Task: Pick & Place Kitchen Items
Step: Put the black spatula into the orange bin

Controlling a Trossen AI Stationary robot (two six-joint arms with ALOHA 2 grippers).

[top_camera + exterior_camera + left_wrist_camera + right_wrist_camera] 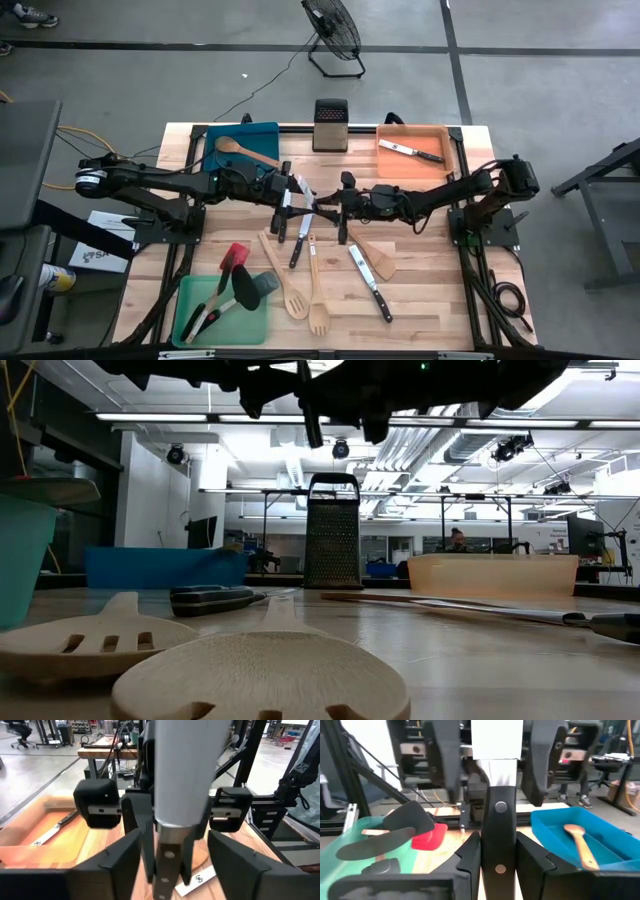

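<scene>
Knife handle tight in right pincer; left pincer wide (astride blade, untouching)

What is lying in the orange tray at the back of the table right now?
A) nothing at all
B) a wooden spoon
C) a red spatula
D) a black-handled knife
D: the high view shows a black-handled knife lying in the orange tray, while the wooden spoon is in the blue tray.
</scene>
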